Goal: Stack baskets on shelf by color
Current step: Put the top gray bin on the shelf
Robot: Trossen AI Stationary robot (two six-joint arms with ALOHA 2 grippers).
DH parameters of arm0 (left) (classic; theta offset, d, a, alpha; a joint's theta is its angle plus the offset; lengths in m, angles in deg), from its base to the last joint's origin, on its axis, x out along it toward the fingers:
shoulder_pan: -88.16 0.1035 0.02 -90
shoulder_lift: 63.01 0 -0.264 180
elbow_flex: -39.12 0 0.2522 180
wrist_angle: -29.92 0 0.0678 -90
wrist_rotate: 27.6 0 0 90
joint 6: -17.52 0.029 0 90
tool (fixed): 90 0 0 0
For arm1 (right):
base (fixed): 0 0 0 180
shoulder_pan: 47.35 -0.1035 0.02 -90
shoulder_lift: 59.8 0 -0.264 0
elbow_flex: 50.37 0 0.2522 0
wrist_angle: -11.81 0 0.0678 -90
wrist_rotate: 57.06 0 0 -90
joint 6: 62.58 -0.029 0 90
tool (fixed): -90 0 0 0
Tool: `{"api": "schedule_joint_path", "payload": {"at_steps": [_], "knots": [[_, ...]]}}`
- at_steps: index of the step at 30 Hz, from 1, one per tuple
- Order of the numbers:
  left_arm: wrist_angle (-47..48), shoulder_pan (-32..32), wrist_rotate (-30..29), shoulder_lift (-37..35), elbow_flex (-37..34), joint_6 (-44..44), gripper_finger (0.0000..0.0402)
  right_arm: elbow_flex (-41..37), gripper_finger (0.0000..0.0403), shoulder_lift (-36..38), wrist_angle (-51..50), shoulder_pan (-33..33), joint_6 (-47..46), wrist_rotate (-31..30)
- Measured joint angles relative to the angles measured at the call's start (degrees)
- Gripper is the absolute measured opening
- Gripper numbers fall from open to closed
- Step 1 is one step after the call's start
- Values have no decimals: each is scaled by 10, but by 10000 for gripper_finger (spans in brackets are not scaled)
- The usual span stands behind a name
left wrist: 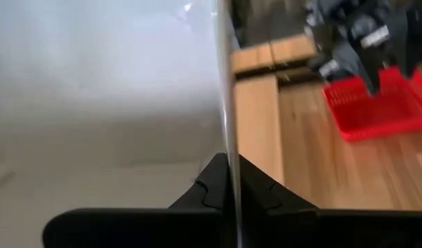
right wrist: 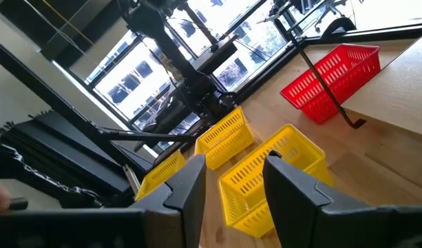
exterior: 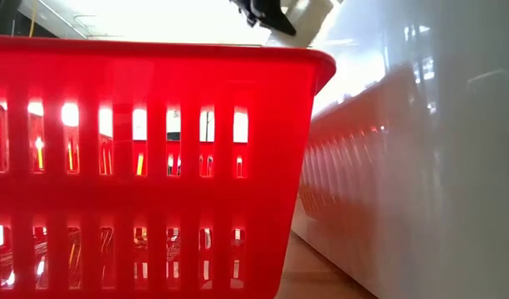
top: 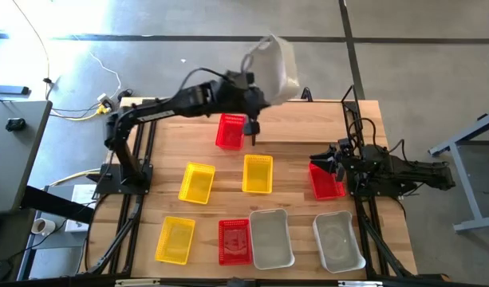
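Pinching clear basket (left wrist: pixel 100 103): left gripper (left wrist: pixel 228 180).

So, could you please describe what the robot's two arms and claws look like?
Both are dark, jointed arms on black tubular frames, with black cables along the right one. The left claw has two black, angular wedge-shaped fingers; the right claw has two flat, matte black fingers.

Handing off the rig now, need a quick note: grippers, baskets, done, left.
Left gripper: shut on the rim of a translucent clear plastic basket, held raised over the table's far edge.
Right gripper: open, empty, waiting by the right-hand red perforated basket.
On the wooden table: three yellow baskets, two more red, two more clear.
Done: nothing stacked that shows.
Left: all nine; shelf visible.
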Motion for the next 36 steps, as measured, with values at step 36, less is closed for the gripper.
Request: {"api": "schedule_joint_path", "payload": {"at_steps": [36], "knots": [[143,-27,-13,165,8,-53,0,0,130,0,-11,0,-3,0]]}}
